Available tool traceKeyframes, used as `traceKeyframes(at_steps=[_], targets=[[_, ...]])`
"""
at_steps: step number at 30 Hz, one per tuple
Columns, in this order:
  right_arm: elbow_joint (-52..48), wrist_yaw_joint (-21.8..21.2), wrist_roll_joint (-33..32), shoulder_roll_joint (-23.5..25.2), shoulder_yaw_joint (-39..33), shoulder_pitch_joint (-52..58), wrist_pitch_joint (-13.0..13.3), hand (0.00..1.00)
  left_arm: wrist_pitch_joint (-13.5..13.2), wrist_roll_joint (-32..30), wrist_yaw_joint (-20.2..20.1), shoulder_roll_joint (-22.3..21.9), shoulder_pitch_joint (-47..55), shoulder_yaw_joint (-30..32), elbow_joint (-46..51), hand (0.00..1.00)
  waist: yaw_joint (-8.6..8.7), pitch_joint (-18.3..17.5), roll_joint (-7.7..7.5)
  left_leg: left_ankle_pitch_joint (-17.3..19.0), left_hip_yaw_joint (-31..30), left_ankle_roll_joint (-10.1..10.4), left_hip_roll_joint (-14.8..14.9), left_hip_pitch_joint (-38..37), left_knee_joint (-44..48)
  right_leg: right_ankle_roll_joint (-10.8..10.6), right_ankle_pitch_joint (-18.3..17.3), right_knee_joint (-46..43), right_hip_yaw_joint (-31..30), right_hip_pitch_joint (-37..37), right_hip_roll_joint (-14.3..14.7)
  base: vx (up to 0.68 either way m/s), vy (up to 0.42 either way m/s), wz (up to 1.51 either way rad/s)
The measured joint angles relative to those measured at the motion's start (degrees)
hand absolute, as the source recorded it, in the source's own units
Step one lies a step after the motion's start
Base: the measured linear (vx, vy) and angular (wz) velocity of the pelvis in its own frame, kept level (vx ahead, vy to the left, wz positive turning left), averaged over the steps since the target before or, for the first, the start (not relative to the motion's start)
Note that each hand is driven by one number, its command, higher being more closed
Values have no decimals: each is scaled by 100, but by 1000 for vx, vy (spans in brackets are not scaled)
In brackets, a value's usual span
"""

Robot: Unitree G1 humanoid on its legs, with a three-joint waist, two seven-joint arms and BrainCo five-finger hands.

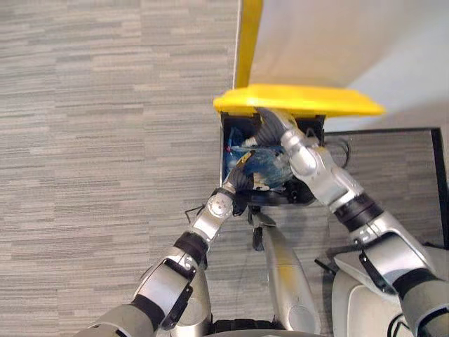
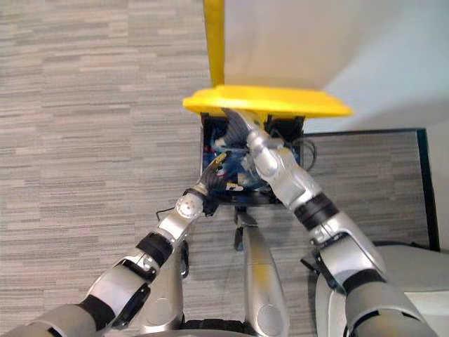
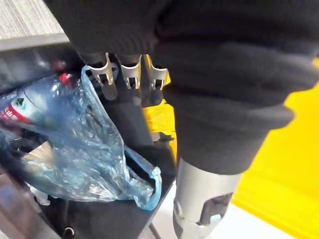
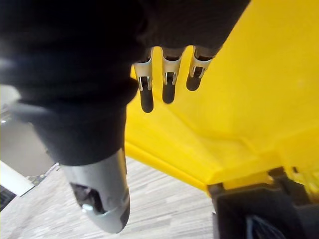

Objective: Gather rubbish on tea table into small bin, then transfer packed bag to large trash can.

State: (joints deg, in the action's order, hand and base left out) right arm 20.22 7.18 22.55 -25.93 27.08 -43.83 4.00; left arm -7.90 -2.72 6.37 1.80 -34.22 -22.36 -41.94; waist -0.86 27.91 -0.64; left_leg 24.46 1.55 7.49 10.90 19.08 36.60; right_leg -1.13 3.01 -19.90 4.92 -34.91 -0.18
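Bag (image 3: 75, 149) of rubbish sits down inside the big trash can (image 1: 277, 201) already. My right robot hand (image 1: 270, 128) has flat, straight fingers (image 4: 146, 97) under the yellow lid (image 1: 298, 100), propping it up so the mouth is clear. My left robot hand (image 1: 240, 181) hangs at the bag's rim (can't tell if it's pinching the plastic).

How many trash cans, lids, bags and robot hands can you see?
trash can: 1
yellow lid: 1
blue bag: 1
robot hands: 2, the left hand and the right hand
Total: 5
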Motion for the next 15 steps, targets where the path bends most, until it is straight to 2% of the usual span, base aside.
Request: traceKeyframes(at_steps=[5,9,12,13,15], targets=[[565,-96,59,119,-808,1305,-58,0,-41,307,-26,585,985,114,419,0,7,-361,10,-191,-129,-69,-108,-575,-549,-20,-14,317,141,593,-101,28,5,22],[598,-130,94,533,-1358,2408,-57,0,-154,627,-165,915,2193,695,834,0,0,-765,15,-367,-154,-111,-176,-1099,-1112,-41,-15,632,179,1028,-130,31,12,8],[605,-165,117,756,-1569,2839,-54,0,-154,764,-264,917,2719,1075,834,0,4,-905,44,-492,-171,-87,-184,-1390,-1435,-47,-19,767,221,1272,-161,46,4,11],[623,-210,118,893,-1703,3051,-51,0,-152,847,-299,916,2986,1289,818,0,9,-1048,48,-551,-224,-48,-190,-1442,-1575,-55,-24,830,275,1318,-178,38,-12,14],[749,-226,118,1017,-1820,3145,-49,0,-151,873,-337,914,3163,1496,772,0,0,-1068,49,-607,-245,-18,-186,-1597,-1688,-80,-43,840,295,1431,-177,38,-13,12]])
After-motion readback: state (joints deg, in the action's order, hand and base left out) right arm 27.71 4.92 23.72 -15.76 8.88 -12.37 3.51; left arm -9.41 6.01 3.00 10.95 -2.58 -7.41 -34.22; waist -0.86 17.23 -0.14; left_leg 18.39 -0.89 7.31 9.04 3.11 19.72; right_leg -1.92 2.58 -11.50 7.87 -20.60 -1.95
